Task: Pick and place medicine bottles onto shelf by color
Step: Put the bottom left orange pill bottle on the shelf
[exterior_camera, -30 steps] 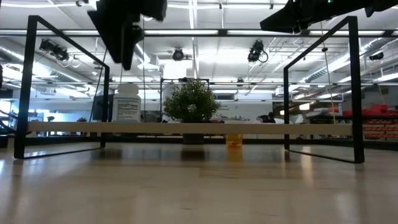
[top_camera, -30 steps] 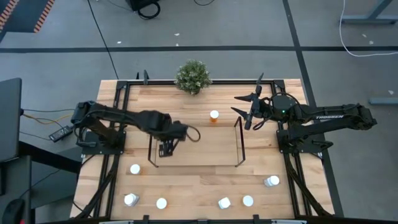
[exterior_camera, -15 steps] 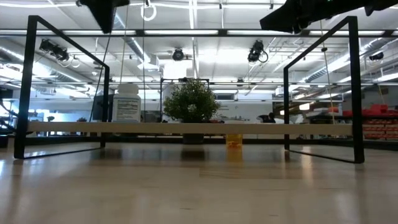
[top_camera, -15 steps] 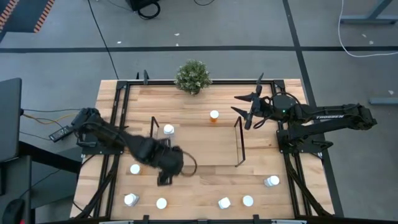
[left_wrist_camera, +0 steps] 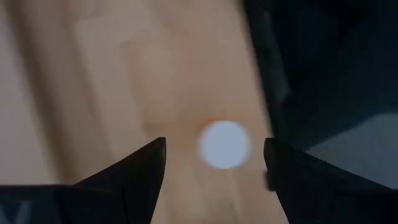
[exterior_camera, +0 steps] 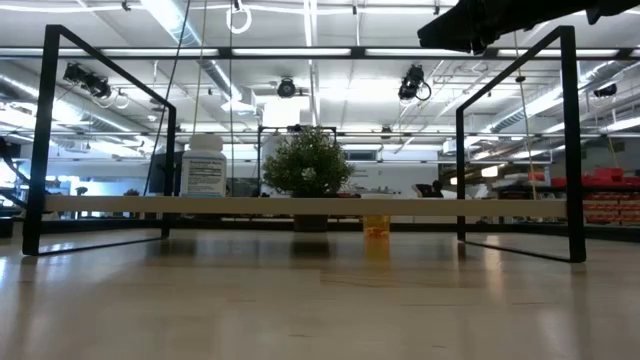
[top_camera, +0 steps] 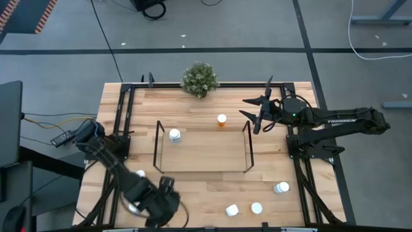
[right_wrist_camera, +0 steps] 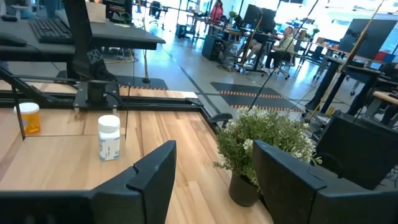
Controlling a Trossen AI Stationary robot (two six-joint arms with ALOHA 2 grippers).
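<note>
Left hand point(top_camera: 161, 205) poised — fingers apart — over a bottle point(left_wrist_camera: 224, 144)
Light, rigid, slippery — best gripped across the body under the cap.

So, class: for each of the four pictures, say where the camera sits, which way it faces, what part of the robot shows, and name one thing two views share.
High view: above the table, looking straight down; both arms show, left gripper at the front edge, right gripper behind the shelf.
Low view: at tabletop height, looking level through the shelf; part of one dark arm overhead.
Left wrist view: looks down on a white bottle cap between its own open fingers.
Right wrist view: looks across the table at the plant, over its open fingers.
Shared: the white bottle on the shelf shows in high, low and right wrist views.
</note>
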